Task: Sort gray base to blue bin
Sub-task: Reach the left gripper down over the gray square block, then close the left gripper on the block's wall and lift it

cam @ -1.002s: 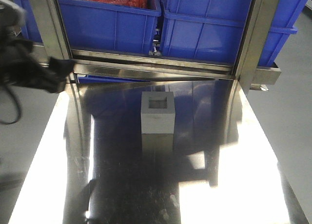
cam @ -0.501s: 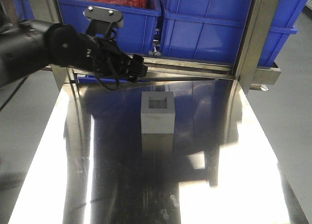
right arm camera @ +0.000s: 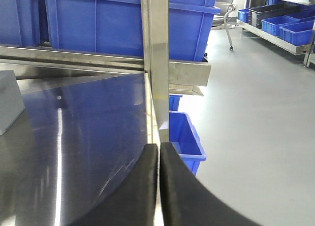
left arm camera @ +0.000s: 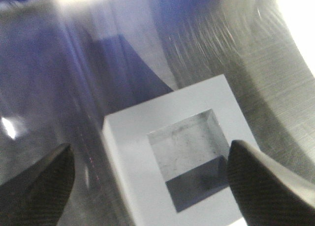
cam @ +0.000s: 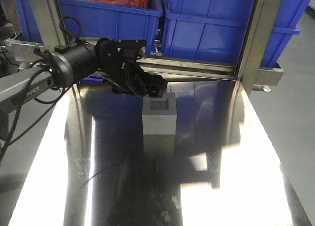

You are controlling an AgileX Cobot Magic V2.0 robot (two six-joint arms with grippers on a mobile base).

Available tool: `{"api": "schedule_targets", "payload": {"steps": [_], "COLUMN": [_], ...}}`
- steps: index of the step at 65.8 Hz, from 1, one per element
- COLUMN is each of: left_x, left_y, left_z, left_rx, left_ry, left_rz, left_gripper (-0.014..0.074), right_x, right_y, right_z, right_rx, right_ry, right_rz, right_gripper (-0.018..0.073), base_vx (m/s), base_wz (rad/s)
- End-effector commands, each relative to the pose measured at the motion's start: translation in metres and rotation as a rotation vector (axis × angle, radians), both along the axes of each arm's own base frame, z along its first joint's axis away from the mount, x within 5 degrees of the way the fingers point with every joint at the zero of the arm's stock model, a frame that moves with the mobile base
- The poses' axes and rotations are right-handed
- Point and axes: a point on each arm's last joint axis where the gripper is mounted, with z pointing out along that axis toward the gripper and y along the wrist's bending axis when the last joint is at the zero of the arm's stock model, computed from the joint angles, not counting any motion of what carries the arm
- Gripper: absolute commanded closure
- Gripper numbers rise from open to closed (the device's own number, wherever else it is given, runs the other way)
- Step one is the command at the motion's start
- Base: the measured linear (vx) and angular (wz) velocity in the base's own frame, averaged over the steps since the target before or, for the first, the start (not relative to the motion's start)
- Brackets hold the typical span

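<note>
The gray base (cam: 159, 118) stands on the steel table (cam: 231, 177), its square recess facing up. My left gripper (cam: 155, 91) hovers at the block's far edge, just above it. In the left wrist view the gray base (left arm camera: 133, 142) lies below the left gripper (left arm camera: 147, 149), which is open with one fingertip (left arm camera: 49, 177) left of the block and the other over its right rim, touching nothing. The right gripper (right arm camera: 158, 148) is shut and empty at the table's right edge; the gray base (right arm camera: 7, 100) shows far to its left. Blue bins (cam: 211, 31) line the shelf behind.
The left shelf bin (cam: 110, 21) holds red material. Steel uprights (cam: 256, 44) and a rail (cam: 162, 66) stand between table and bins. A smaller blue bin (right arm camera: 186, 137) sits on the floor beside the table's right edge.
The left arm has swung in from the left edge and come down to the gray base's far side. The block has not moved.
</note>
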Motion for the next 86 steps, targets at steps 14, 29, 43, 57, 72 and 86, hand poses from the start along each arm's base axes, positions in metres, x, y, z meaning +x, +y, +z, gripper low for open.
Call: {"api": "schedule_targets", "payload": {"steps": [14, 29, 43, 57, 72, 86], "left_x": [0.002, 0.004, 0.003, 0.004, 0.004, 0.003], "left_y": [-0.005, -0.006, -0.005, -0.006, -0.005, -0.004], "left_z": [0.021, 0.013, 0.012, 0.005, 0.004, 0.003], "left_rx": [-0.06, -0.053, -0.047, -0.035, -0.014, -0.003], "left_ry": [-0.065, -0.046, -0.042, -0.018, -0.016, -0.012], "left_rz": [0.013, 0.012, 0.01, 0.004, -0.002, -0.01], "left_gripper": [-0.001, -0.0006, 0.0031, 0.0084, 0.0315, 0.057], "right_x": [0.001, 0.001, 0.001, 0.001, 0.001, 0.001], "right_y": [0.0, 0.0, 0.0, 0.0, 0.0, 0.0], "right_z": [0.006, 0.006, 0.006, 0.006, 0.006, 0.006], "right_rx": [-0.022, -0.022, -0.022, -0.022, -0.022, -0.022], "right_ry": [-0.069, -0.069, -0.069, -0.069, -0.069, -0.069], "right_rz": [-0.001, -0.001, -0.001, -0.001, -0.001, -0.001], "right_gripper": [0.0564, 0.0564, 0.0564, 0.0564, 0.0564, 0.0564], "base_vx": [0.0, 0.0, 0.0, 0.0, 0.0, 0.0], "base_wz": [0.0, 0.0, 0.0, 0.0, 0.0, 0.0]}}
